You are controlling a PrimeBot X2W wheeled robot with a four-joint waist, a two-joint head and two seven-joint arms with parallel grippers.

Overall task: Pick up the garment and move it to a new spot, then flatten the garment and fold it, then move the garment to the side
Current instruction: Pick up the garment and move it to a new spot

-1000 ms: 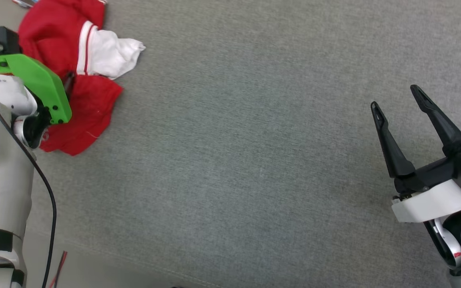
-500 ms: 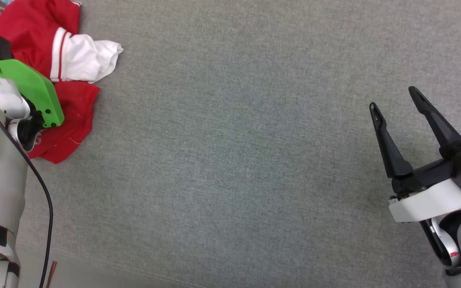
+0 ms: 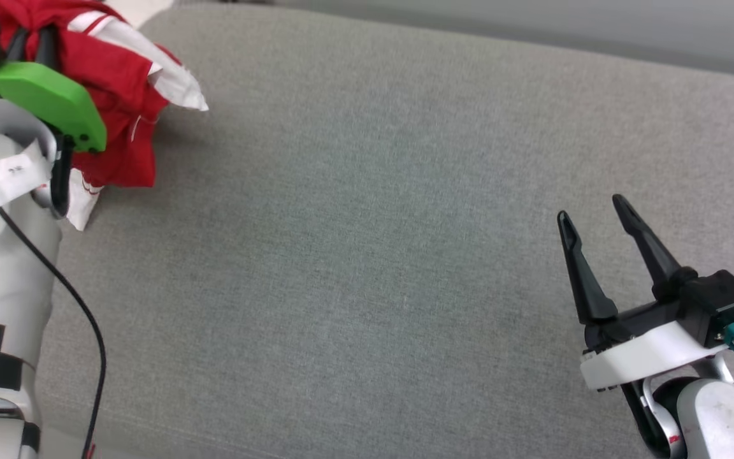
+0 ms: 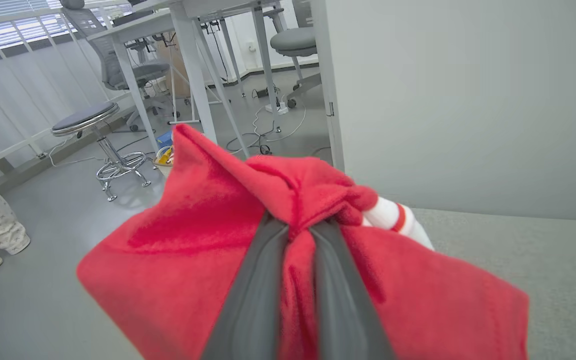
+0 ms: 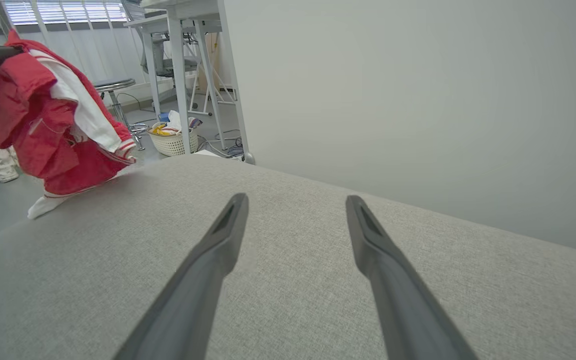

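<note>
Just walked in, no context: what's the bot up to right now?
The left gripper is shut on the garment, a bunched red shirt with white sleeves, and holds it up at the left end of the grey padded surface. Most of the cloth hangs in the air; a white sleeve end seems to touch the surface. The right gripper is open and empty above the surface on the right.

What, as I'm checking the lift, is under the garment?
The grey cushion; the garment hangs from the left gripper, its white tip near the cushion's edge. Whether it touches is hidden.
</note>
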